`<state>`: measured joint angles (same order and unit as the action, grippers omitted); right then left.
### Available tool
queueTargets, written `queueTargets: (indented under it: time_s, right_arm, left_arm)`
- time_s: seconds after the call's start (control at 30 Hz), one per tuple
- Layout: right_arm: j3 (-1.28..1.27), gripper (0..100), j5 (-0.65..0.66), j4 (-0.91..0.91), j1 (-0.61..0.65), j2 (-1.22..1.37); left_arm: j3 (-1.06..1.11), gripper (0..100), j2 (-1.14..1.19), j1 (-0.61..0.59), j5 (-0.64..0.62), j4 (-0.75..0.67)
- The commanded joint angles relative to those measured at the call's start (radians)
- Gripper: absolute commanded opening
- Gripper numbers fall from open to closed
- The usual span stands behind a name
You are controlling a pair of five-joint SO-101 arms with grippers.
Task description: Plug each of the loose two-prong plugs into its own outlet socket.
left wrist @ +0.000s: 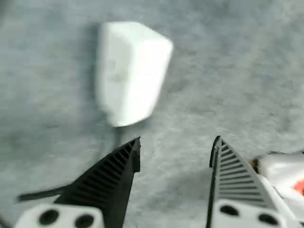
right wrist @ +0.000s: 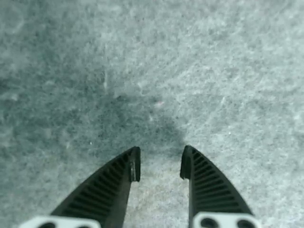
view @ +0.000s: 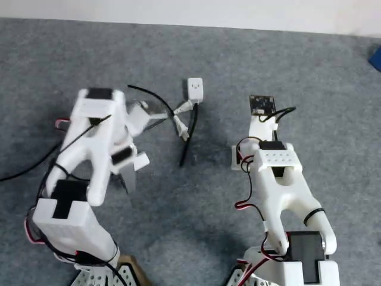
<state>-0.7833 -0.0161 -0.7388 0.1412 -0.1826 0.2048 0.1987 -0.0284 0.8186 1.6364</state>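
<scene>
Left jaws gape wide before a white block (left wrist: 130, 71); right jaws, narrowly parted, face grey carpet (right wrist: 199, 66).

We're looking at what seems to be a robotics lab bench, or maybe a hobby workshop. Grey carpet-like matting (view: 333, 89) covers the table, and two white plastic arms stand side by side on it, the left arm (view: 95, 137) and the right arm (view: 280, 179). Red and black wires (view: 249, 179) loop bare along the joints, and an uncased circuit board (view: 262, 105) sits on the right arm's wrist. A white outlet socket (view: 194, 89) on a black cord (view: 189, 143) lies loose on the matting. A pale strip (view: 238, 12) runs along the far edge; wall or floor, I can't tell.
</scene>
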Motion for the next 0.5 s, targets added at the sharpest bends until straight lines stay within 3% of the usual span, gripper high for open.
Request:
queueTargets:
  time_s: [0.0,0.2,0.47]
  right_arm:
    - [0.041,15.2,-0.005,0.013,0.007,-0.004]
    - [0.041,15.2,-0.005,0.013,0.007,-0.004]
    - [0.041,15.2,-0.005,0.013,0.008,-0.004]
  left_arm:
    - [0.099,25,-0.070,0.107,-0.023,0.014]
    - [0.202,25,-0.117,0.197,-0.103,-0.155]
    - [-0.004,25,0.148,0.120,-0.118,-0.198]
